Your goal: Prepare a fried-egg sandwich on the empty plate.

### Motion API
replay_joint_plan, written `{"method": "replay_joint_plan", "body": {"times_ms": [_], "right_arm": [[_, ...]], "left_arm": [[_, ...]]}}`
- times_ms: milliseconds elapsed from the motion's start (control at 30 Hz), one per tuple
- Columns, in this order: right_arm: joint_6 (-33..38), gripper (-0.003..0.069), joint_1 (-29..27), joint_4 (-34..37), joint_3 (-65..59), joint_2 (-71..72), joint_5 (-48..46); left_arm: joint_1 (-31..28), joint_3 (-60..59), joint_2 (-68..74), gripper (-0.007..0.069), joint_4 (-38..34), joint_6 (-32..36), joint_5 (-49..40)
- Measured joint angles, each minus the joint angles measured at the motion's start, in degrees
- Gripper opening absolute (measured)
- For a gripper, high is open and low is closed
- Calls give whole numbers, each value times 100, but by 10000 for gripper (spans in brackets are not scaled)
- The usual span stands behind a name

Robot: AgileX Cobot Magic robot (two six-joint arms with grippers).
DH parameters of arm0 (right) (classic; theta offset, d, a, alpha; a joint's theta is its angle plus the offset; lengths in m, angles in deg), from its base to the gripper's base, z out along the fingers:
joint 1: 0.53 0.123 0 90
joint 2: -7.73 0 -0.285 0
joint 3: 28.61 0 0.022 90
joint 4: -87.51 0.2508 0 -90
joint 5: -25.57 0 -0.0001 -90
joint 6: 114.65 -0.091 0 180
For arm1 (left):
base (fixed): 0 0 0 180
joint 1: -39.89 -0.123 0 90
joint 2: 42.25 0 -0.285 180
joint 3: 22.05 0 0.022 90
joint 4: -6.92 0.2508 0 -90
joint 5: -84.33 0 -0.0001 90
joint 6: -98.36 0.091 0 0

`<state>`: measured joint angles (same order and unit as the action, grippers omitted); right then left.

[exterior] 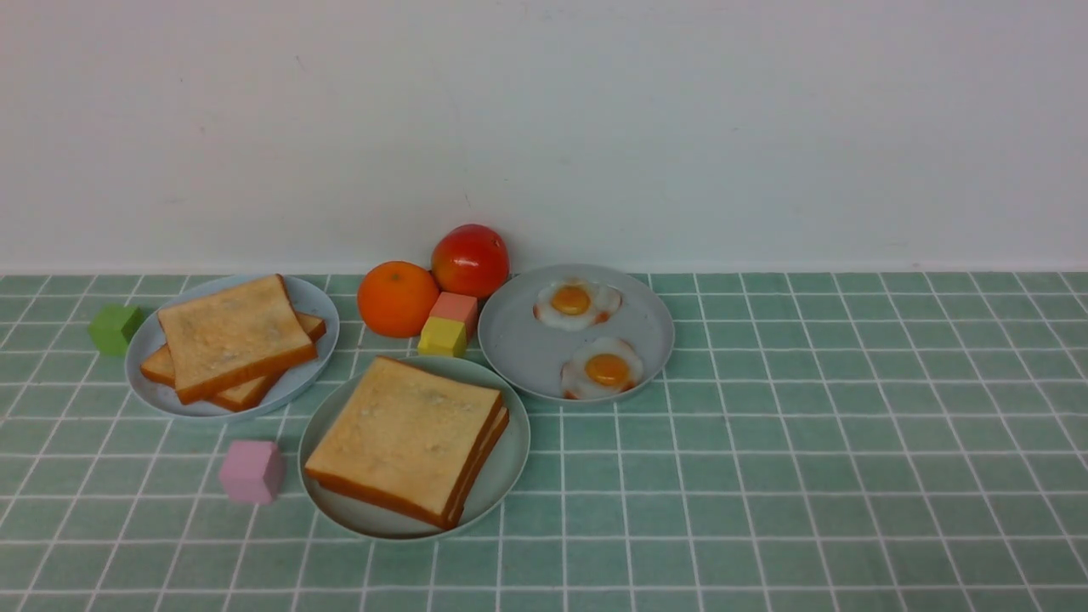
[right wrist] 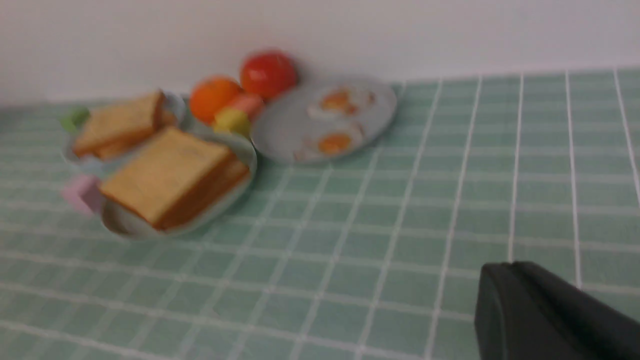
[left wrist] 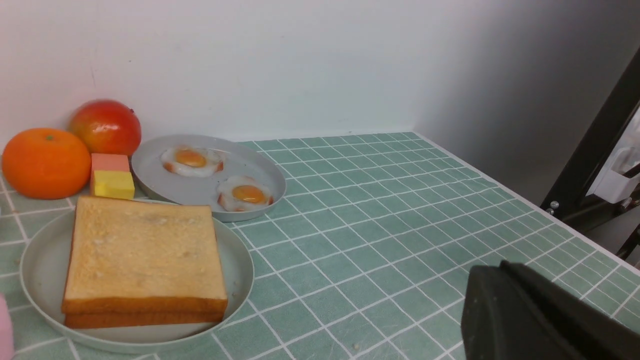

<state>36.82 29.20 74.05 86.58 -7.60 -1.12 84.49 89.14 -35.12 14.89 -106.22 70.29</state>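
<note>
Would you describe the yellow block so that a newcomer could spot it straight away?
Find the red fruit near the wall, with the orange beside it. Just in front of them sit two small blocks close together. The yellow block is the nearer one; its neighbour behind is salmon-pink.

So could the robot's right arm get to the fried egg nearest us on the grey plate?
Probably yes: that fried egg lies uncovered on the grey plate, with nothing on its right side in the way.
</note>
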Motion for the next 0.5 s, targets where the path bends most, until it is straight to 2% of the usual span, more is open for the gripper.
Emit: {"method": "replay_joint_plan", "body": {"times_ms": [100,133,267,333,500], "right_arm": [[-43,8,-296,-293,-309,35,29],[-43,-5,-672,-280,-468,58,180],[504,-14,-1918,236,-1018,179,1115],[857,-15,-2243,563,-1302,410,1373],[1254,-15,-2418,834,-1382,798,1093]], "left_arm": [[0,0,0,-13,0,0,-22],[0,0,0,-13,0,0,-22],[0,0,0,-13,0,0,-41],[0,0,0,-11,0,0,-68],[0,0,0,-8,0,0,-77]]}}
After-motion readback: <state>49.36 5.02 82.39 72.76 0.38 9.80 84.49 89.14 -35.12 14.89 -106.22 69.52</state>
